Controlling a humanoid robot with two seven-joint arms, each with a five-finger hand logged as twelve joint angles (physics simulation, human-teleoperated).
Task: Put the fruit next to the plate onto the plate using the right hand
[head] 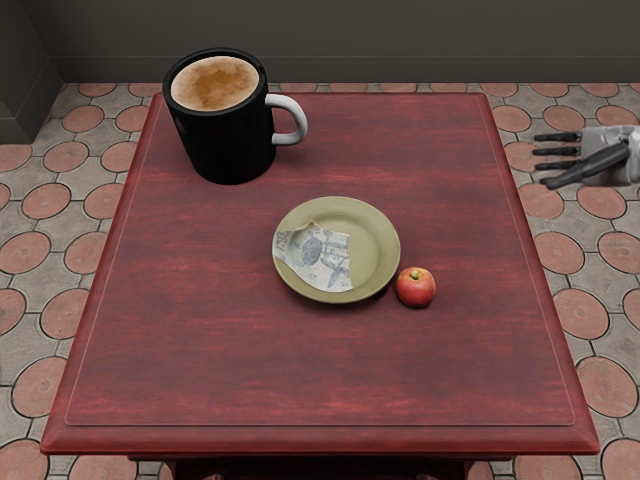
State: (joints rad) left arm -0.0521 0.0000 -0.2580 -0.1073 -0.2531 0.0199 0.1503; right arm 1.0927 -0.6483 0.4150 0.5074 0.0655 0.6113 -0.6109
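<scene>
A small red apple (415, 287) sits on the red wooden table, just right of an olive-green plate (368, 235) and touching or nearly touching its rim. A pale patterned scrap (318, 257) lies on the plate's left half. My right hand (572, 157) hovers beyond the table's right edge at the far right, well above and right of the apple. Its dark fingers (556, 152) are stretched out straight toward the left and hold nothing. The left arm does not show.
A big black mug (225, 115) full of brown drink stands at the table's back left, its white handle (290, 118) pointing right. The table's raised rim (545, 240) runs along the right side; tiled floor surrounds it.
</scene>
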